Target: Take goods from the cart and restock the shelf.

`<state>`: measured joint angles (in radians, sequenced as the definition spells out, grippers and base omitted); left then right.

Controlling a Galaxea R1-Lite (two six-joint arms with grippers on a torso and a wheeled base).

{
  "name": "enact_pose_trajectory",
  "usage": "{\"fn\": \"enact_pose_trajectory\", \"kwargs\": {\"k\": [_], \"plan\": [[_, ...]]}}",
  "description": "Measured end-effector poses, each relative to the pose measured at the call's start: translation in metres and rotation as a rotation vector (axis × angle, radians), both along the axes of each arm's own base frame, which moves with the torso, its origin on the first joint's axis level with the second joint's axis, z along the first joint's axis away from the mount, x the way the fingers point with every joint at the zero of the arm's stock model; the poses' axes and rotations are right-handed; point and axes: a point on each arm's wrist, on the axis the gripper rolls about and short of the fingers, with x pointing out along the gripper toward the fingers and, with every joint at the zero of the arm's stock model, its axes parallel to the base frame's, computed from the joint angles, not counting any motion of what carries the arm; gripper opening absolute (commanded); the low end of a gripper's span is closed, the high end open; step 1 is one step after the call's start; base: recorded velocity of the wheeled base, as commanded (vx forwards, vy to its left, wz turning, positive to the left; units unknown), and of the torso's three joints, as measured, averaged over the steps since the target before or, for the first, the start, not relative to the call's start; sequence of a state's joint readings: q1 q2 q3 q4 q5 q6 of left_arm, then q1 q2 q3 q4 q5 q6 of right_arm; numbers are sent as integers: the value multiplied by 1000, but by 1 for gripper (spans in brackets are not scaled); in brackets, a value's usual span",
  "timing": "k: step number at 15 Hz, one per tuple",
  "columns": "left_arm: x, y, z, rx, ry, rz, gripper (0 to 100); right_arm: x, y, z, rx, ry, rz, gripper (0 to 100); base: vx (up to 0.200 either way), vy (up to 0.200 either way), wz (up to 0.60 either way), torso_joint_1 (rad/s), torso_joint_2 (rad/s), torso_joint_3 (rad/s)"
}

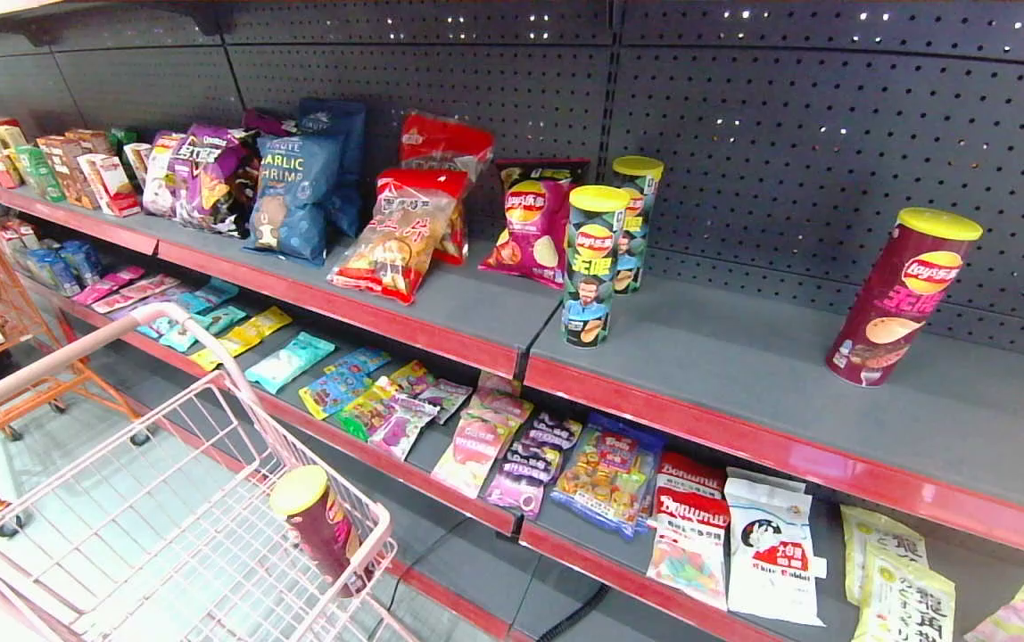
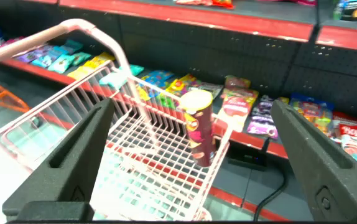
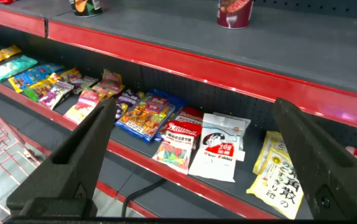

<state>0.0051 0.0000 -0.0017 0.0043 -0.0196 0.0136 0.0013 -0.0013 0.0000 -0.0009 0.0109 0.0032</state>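
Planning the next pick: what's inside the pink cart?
One maroon chip canister, yellow lid, standing in the corner by the shelf. The pink cart is cut off at its near end.

The cart [image 1: 146,526] was thin wire under a smooth pink coating. The shelf [image 1: 744,357] had matt grey boards, a glossy red lip [image 1: 699,423] and a perforated dark metal back [image 1: 833,134]. The chip cans [image 1: 900,303] looked glossy, with smooth yellow plastic lids [image 1: 938,223]; the snack bags [image 1: 396,236] were shiny film.
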Motion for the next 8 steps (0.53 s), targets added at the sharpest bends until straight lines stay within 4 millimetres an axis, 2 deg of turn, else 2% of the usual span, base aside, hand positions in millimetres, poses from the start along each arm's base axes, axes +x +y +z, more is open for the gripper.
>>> {"fn": "enact_pose_trajectory", "kwargs": {"k": [2,8], "plan": [[0,0,0,0,1,1,100,0,0,0,1,0,0,100,0,0,0,0,0,0],[0,0,0,0,0,-1,100,0,0,0,6,0,0,100,0,0,0,-141,338,184]]}}
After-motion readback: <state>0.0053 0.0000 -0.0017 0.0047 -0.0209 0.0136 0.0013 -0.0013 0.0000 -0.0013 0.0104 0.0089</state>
